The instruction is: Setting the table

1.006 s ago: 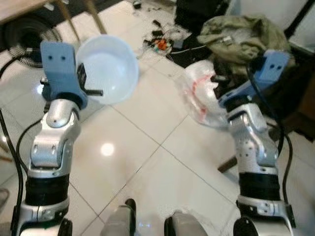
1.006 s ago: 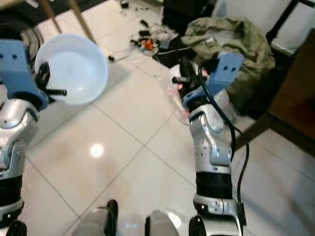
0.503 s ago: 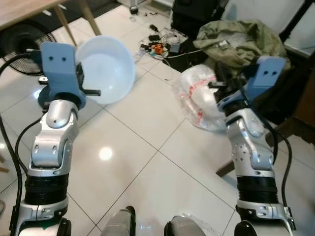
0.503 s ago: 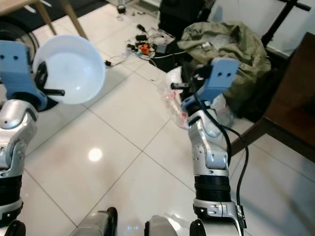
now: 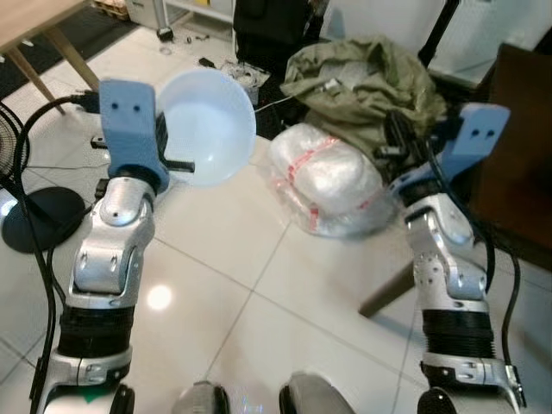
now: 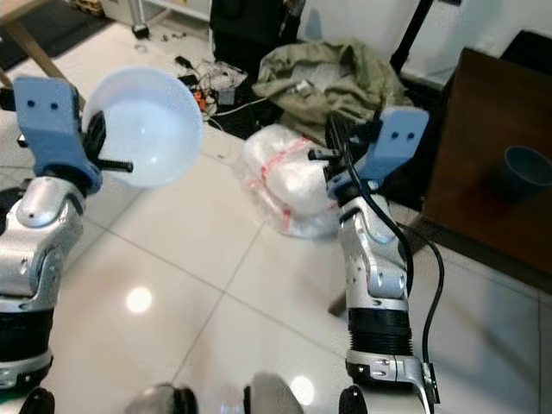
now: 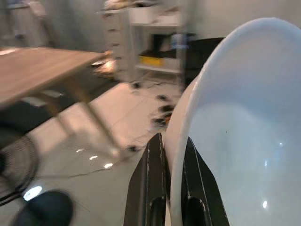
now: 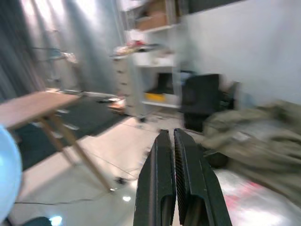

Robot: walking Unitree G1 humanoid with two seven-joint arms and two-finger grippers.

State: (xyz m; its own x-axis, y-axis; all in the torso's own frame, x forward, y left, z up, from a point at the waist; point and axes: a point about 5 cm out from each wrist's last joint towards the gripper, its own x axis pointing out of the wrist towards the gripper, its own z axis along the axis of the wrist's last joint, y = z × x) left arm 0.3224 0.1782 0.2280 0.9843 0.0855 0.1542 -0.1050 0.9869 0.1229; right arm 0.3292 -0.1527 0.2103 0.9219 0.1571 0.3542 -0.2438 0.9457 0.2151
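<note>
Holding: white bowl, raised at chest height over the tiled floor, tipped on edge with its hollow facing the camera.
Left gripper: fingers clamped on the bowl's rim, one outside the wall, one inside.
Right gripper: raised in front of the right arm, both black fingers pressed together, nothing between them.
Floor clutter: clear plastic bag with red print lying between the arms; olive green cloth heap just behind it; tangle of cables and small parts near the bowl's far side.
Right side: dark brown table carrying a dark blue cup.
Left side: black fan base on the tiles; light wooden table beyond the bowl.
</note>
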